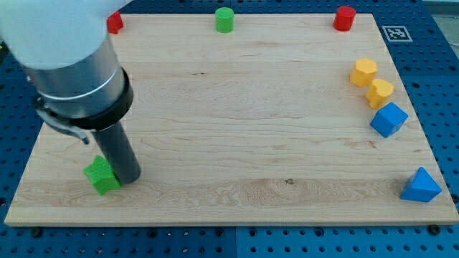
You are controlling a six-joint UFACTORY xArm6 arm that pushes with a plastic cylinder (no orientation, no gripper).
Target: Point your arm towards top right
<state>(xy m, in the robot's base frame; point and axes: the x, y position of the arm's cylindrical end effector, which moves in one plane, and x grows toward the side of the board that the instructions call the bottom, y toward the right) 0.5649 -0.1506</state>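
My tip (128,178) rests on the wooden board (229,143) at the view's bottom left, touching the right side of a green star-shaped block (101,175). The thick arm body fills the view's top left corner above it. At the top right corner stands a red cylinder (345,18). A green cylinder (225,19) stands at the top middle and a red block (115,22) at the top left, partly behind the arm.
A yellow hexagonal block, a yellow heart-shaped block and a blue cube (389,119) sit along the right edge. A blue triangular block (420,186) lies at the bottom right corner. A marker tag (394,33) is off the board at top right.
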